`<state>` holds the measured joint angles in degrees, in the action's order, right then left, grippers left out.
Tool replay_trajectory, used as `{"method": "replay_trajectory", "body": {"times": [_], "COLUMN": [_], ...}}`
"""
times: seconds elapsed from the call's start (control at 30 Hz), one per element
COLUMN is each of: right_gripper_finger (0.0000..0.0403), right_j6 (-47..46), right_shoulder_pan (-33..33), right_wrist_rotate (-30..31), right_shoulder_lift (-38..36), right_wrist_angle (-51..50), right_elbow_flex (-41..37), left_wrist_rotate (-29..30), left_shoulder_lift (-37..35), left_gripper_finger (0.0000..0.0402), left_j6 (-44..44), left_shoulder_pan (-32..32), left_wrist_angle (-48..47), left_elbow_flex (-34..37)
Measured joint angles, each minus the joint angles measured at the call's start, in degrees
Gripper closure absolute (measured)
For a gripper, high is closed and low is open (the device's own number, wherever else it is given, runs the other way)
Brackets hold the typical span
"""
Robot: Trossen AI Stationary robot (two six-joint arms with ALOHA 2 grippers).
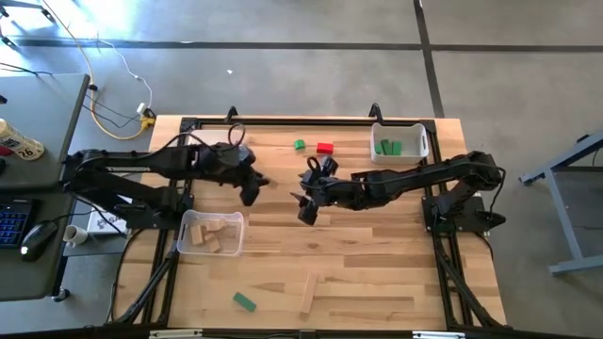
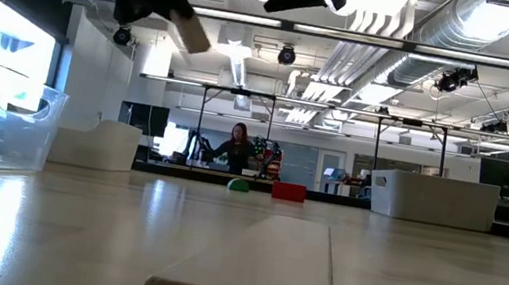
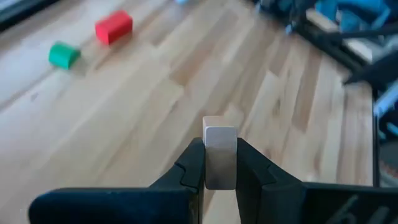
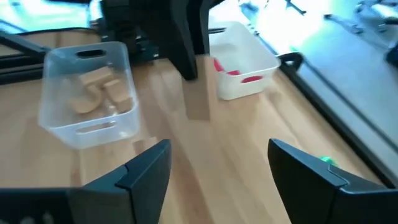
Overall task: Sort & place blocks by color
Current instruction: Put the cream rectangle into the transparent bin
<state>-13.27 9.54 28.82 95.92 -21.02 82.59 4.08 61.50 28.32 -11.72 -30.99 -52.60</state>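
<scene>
Aloft: left gripper clamps plain wood block | right gripper spread, empty

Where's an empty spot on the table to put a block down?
Bare wood lies right of the plain wood bar, below the right arm. More lies between the clear bin and the right end effector. It is mostly clear near the green block and red block.

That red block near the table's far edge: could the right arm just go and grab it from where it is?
Probably yes. The right gripper hangs with open, empty jaws, and the red block lies on bare table beside only a small green block, with nothing between them.
</scene>
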Motion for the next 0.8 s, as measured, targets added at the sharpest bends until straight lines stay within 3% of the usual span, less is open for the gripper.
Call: {"method": "replay_trajectory", "body": {"times": [0.43, 0.63, 0.8], "right_gripper_finger": [0.0151, 0.0151, 0.0151], "right_j6": [-3.64, -7.71, -8.99], "right_shoulder_pan": [-0.04, 0.1, 1.25], "right_wrist_rotate": [-11.44, -18.93, -20.31], "right_shoulder_lift": [0.0, 0.0, 0.0], "right_wrist_angle": [0.72, 0.74, 0.76], "right_elbow_flex": [0.0, 0.0, 0.0], "left_wrist_rotate": [-1.84, -0.83, -0.52], "left_shoulder_lift": [-7.96, -8.09, -8.07], "left_gripper_finger": [0.0372, 0.0372, 0.0372], "left_j6": [9.66, 14.13, 17.96], "left_shoulder_pan": [12.42, 20.33, 26.24], "left_wrist_angle": [-26.56, -31.11, -32.66], "left_elbow_flex": [0.0, 0.01, 0.58]}}
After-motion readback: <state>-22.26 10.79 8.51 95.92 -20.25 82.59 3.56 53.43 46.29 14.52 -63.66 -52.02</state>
